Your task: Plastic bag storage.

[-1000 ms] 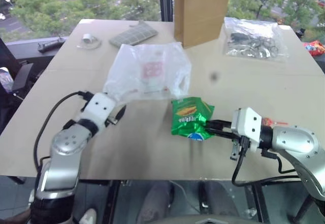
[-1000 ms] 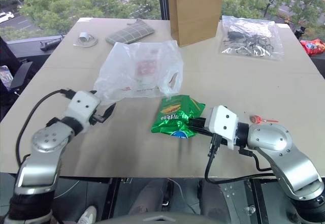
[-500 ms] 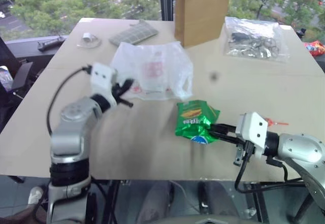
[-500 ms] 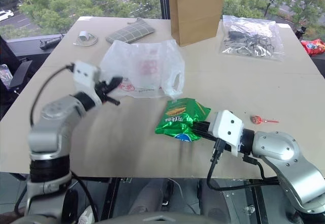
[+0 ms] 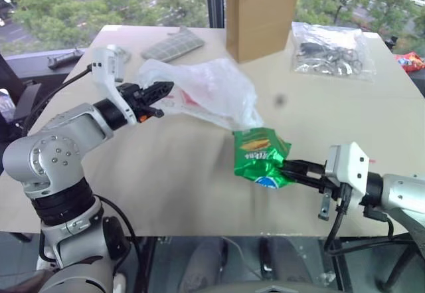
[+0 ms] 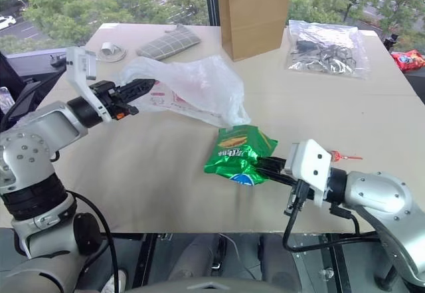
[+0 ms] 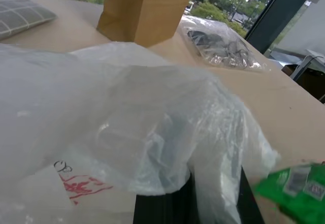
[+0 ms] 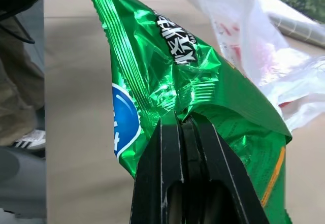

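The plastic bag (image 5: 216, 90), thin and whitish with pink-red print, hangs by its left edge from my left gripper (image 5: 163, 91), which is shut on it and held level above the table. The bag's right end droops down to the green snack packet (image 5: 260, 157). My right gripper (image 5: 287, 169) is shut on that packet's near edge, just over the table's front right part. The left wrist view has the bag (image 7: 127, 127) draped over my fingers (image 7: 167, 206). In the right wrist view my right gripper (image 8: 184, 127) pinches the packet (image 8: 183, 71).
A brown paper bag (image 5: 262, 10) stands at the back centre. A clear bag of dark clips (image 5: 332, 50) lies back right, a grey checked pad (image 5: 174, 42) and a small white object (image 6: 111, 50) back left. A lollipop (image 6: 339, 155) lies by my right arm.
My left gripper shut on the bag's left edge, rose and rolled, lifting that side off the table. My right gripper drew the snack packet slightly right and nearer.
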{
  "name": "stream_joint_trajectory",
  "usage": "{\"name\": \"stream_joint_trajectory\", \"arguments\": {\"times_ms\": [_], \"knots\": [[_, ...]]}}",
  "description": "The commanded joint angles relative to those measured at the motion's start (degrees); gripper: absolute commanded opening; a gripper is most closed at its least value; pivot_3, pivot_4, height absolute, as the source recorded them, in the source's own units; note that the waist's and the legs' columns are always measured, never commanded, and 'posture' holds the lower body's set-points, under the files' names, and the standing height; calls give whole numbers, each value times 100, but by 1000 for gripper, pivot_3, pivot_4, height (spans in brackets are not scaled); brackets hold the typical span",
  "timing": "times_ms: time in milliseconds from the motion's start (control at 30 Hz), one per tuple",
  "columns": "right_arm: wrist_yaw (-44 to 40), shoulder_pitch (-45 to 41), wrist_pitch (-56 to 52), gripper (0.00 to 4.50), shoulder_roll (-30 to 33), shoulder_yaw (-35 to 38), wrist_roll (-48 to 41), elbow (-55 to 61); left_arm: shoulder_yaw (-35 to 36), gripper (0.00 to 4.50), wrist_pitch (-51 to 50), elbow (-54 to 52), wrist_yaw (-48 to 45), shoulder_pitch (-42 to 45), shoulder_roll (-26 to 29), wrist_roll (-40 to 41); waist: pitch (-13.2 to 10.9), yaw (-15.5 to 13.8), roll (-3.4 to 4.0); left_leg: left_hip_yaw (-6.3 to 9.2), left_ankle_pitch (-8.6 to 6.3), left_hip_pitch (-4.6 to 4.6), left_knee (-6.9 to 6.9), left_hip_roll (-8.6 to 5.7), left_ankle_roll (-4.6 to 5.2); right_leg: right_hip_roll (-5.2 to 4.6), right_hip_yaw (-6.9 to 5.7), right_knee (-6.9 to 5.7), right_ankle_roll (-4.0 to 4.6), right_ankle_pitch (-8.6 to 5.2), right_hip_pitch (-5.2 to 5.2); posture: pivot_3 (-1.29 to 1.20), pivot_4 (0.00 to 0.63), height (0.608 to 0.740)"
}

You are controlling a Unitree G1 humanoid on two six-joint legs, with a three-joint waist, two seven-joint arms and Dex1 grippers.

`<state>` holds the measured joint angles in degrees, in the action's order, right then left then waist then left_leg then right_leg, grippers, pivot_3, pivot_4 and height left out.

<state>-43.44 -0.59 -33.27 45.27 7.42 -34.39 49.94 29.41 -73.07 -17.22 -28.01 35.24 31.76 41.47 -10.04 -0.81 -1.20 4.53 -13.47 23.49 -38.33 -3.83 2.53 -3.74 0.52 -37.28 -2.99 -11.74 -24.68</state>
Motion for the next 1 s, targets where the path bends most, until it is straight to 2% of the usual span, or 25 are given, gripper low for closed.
{"name": "stream_joint_trajectory", "arguments": {"times_ms": [33, 200, 433, 633, 767, 1000], "knots": [[42, -37, -123, 0, 85, 539, -571, 177, 243, 57, -105, -27, 108, 109, 96, 306, 0, -3, 0, 0, 0, 0, 0, 0, 0, -1, 0, 0, 0, 0, 0, 0, 150, 740], [127, -209, -371, 0, 190, 694, -1368, 330, 254, 57, -174, 6, 311, 242, 76, 522, 0, -2, 0, 0, -4, 1, 0, 0, 6, -4, 5, 1, 1, 0, -1, 0, 150, 740], [453, -820, -319, 0, 14, 88, -1208, 180, 207, 57, -247, -113, 616, 322, 25, 869, -1, 1, -1, -1, 1, 1, 0, 0, -1, -6, 17, 1, 1, 0, -1, 0, 150, 740], [432, -1602, -267, 0, -511, -644, -1211, -207, 117, 57, -221, -143, 817, 406, 7, 1076, -1, 10, -1, -2, 1, 2, 1, 0, -2, -5, 20, 2, 2, 0, -2, 0, 150, 740], [320, -1912, -266, 0, -700, -884, -1173, -429, 105, 57, -193, -133, 902, 447, 28, 1226, -1, 5, -1, 0, 2, 4, 1, -1, -3, -6, 19, 4, 2, 1, -3, 0, 150, 740], [228, -2415, 59, 0, -1469, -1412, -720, -1399, 232, 57, -343, -320, 742, 50, 293, 1730, -1, 40, 0, -2, 1, 3, 6, 0, -4, -2, 20, 5, 3, 1, -6, 0, 150, 740]]}}
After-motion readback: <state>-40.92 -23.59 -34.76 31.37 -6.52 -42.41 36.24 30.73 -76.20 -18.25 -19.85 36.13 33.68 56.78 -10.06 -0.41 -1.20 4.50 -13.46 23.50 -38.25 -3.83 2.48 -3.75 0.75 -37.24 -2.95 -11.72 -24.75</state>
